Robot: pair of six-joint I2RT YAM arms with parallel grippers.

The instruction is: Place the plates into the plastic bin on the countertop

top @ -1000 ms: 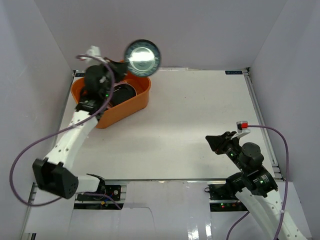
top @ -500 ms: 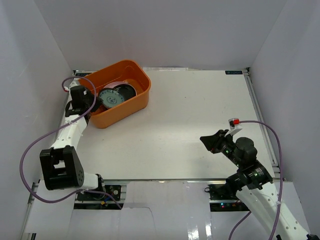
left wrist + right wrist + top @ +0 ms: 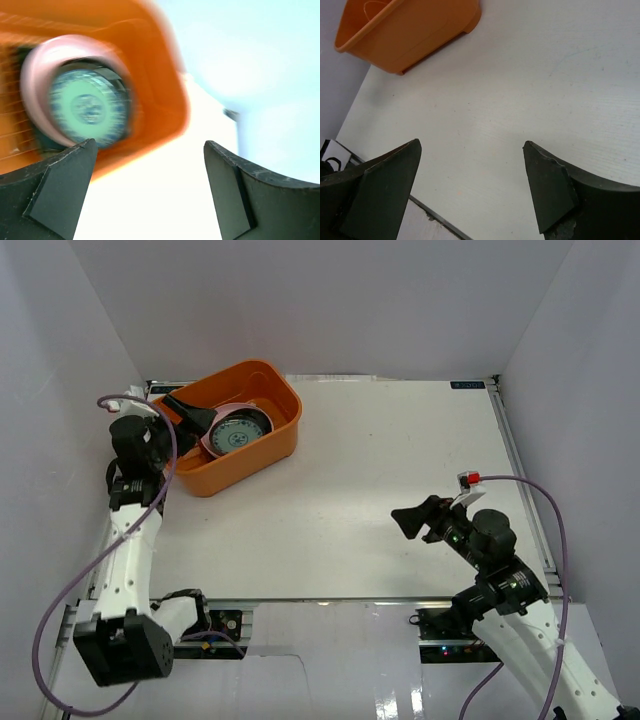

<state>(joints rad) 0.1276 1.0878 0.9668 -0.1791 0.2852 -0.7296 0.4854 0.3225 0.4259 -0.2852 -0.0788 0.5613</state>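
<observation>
Left gripper (image 3: 149, 146) and right gripper (image 3: 471, 145) agape — blurred plates (image 3: 87, 107) plainly visible in plastic bin (image 3: 165, 95).

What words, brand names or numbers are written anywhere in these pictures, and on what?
No text can be read.
Small dark label at the far edge of the countertop: too small to read.
Red tag on the right arm's cable: no writing visible.
Orange bin and plates: no words, only plate patterns.
</observation>
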